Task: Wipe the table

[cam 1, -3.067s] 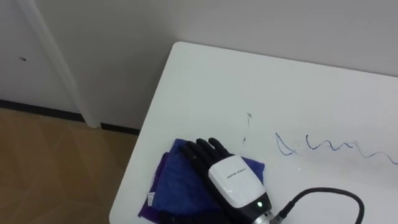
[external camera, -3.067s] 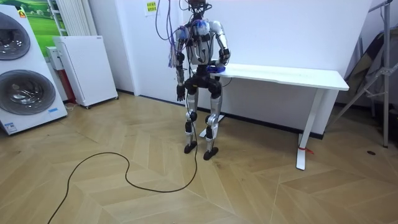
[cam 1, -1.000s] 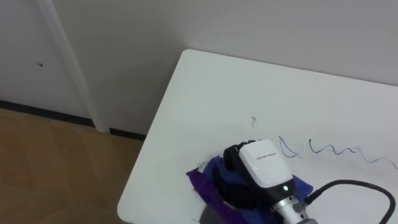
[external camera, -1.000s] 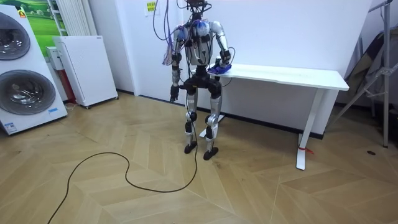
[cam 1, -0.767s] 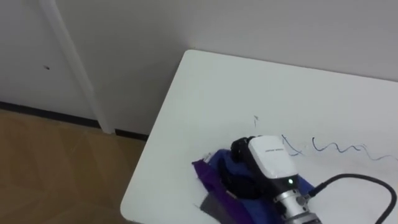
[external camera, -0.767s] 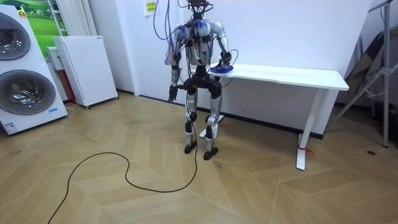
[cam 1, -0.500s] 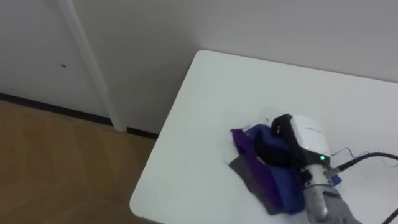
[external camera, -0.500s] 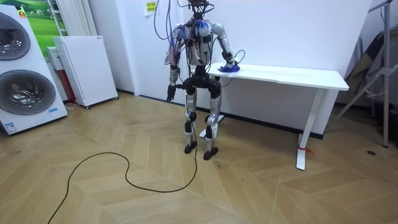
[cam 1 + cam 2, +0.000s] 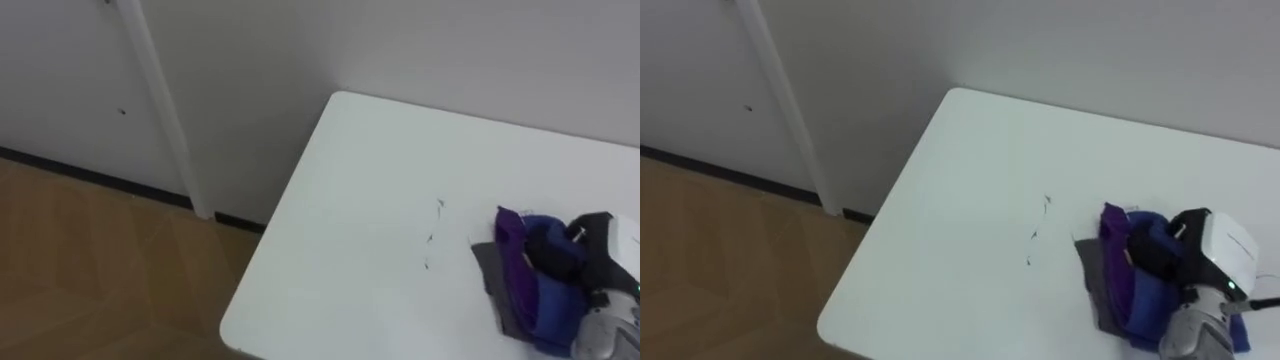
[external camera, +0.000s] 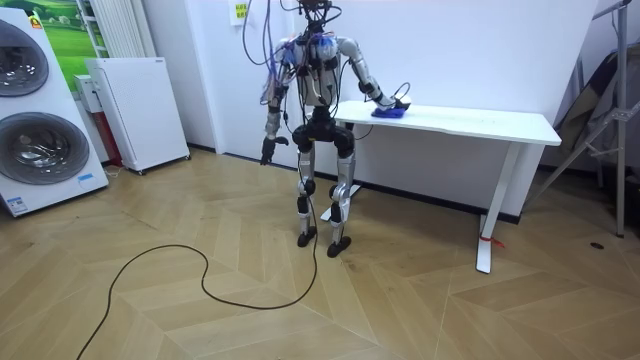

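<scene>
Our right hand (image 9: 1215, 250) lies on the white table (image 9: 970, 180) with its dark fingers (image 9: 1165, 252) curled into the cloth (image 9: 1130, 265), a bunched heap of purple and blue. The cloth sits under the fingers and spills out to the hand's left, flat on the tabletop. Just beyond the cloth, further to the hand's left, we see a few thin pen marks (image 9: 1038, 232), apart from the fabric. Past those marks, bare white tabletop runs on to the table's left edge, well apart from the hand, where the surface drops to the wooden floor (image 9: 720, 260). Ahead of the hand, the far edge meets the wall (image 9: 1090, 50), with an open strip of tabletop between. The rounded near-left corner lies down and to the left of the hand.

In the room view we stand at the table's end on the room view's left, right arm stretched out over the top, which runs long and bare beyond the hand toward the room view's right. Our left hand (image 10: 267, 155) hangs beside the hip, away from the table; we cannot tell how it is held.
</scene>
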Controlling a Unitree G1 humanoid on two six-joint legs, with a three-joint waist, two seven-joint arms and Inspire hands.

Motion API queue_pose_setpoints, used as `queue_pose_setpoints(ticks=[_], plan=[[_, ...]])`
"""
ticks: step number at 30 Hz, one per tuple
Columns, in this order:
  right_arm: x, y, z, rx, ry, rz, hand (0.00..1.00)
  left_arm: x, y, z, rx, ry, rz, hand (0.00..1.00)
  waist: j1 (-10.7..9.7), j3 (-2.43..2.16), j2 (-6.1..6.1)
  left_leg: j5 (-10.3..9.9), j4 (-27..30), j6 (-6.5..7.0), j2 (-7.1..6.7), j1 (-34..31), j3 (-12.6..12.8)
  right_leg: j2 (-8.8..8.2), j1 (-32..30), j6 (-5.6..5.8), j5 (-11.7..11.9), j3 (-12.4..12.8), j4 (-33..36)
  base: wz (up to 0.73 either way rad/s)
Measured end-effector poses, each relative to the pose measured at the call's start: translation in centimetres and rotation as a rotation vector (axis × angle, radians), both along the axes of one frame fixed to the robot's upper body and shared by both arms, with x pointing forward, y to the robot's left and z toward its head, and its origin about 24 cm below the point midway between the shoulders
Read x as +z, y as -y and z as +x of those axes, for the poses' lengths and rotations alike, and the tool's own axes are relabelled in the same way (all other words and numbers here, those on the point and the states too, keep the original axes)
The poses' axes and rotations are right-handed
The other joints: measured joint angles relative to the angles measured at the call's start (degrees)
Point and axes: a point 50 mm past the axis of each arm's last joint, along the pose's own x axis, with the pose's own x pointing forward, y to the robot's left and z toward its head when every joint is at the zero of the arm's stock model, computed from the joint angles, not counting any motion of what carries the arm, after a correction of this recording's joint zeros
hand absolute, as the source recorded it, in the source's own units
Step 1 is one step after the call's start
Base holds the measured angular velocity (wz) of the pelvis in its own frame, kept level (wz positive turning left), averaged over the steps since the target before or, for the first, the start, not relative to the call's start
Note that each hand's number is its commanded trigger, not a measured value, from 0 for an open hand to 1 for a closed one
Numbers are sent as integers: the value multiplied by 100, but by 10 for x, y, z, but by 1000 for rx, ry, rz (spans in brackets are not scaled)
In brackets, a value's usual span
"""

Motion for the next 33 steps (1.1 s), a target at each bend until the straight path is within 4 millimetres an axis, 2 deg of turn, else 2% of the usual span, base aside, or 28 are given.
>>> queue_pose_setpoints(ticks=[3, 8, 13, 16, 19, 21, 22, 24, 26, 27, 29, 30, 33], plan=[[-3, 9, -17, -49, -9, -2, 100, 1, -4, -1, 27, 9, 11, 0, -137, -7, -16, 0, 6, 0, -9, 28, 0, -18, 50, 4, 2, -127, -10, 15], [-6, 17, -40, -109, -23, -22, 100, 1, -6, -2, 35, 3, 22, 0, -158, -1, -27, -7, 4, 9, -8, 169, -5, -23, 177, 9, -1, -120, -4, 0], [-2, 13, -32, -56, -47, -85, 100, 0, -3, 3, -5, -5, 4, 0, -88, -19, 14, -4, 34, 5, -2, 161, 31, -14, 168, 9, -1, -63, -3, -6], [1, 2, -20, 8, -70, -147, 100, -2, 2, 2, -31, -30, -11, 0, -23, -8, 35, -4, 23, 3, 20, 200, 117, 14, 144, -5, 6, 50, 15, -20], [7, -23, 1, 162, -82, -206, 100, -6, 8, 12, -70, -35, -25, 0, 168, 7, 60, 9, -23, -18, 43, 186, 200, 57, 25, -40, 30, 219, 72, -30], [10, -62, 22, 351, -77, -229, 100, -8, 12, 16, -96, -45, -36, 0, 328, 23, 91, 22, -56, -44, 105, 160, 198, 103, -47, -87, 58, 302, 105, -28], [11, -73, 28, 397, -70, -226, 100, -8, 13, 18, -99, -43, -39, 0, 358, 29, 92, 28, -57, -53, 100, 134, 197, 108, -75, -96, 65, 291, 107, -7], [15, -108, 50, 524, -47, -203, 100, -9, 15, 25, -108, -34, -45, 0, 492, 66, 96, 52, -73, -80, 100, 71, 164, 114, -158, -108, 72, 211, 110, 7], [19, -126, 64, 589, -44, -180, 100, -10, 16, 25, -118, -43, -55, 0, 609, 95, 113, 52, -74, -81, 101, 46, 132, 117, -179, -109, 71, 170, 101, 10], [21, -133, 71, 616, -41, -175, 100, -10, 17, 24, -120, -49, -63, 0, 699, 104, 120, 51, -74, -81, 98, 9, 109, 115, -205, -108, 71, 158, 97, 12], [26, -138, 79, 635, -33, -161, 100, -10, 18, 22, -122, -50, -68, 0, 751, 115, 99, 57, -68, -76, 94, -64, 48, 101, -254, -105, 69, 94, 97, 22], [27, -137, 83, 626, -30, -149, 100, -9, 18, 19, -119, -59, -68, 0, 756, 117, 96, 66, -41, -65, 92, -102, -7, 84, -267, -103, 67, 21, 97, 29], [26, -132, 90, 571, -24, -62, 100, -8, 17, 11, -112, -77, -63, 0, 745, 119, 100, 72, -4, -56, 77, -112, -53, 72, -267, -101, 67, 23, 94, 18]])
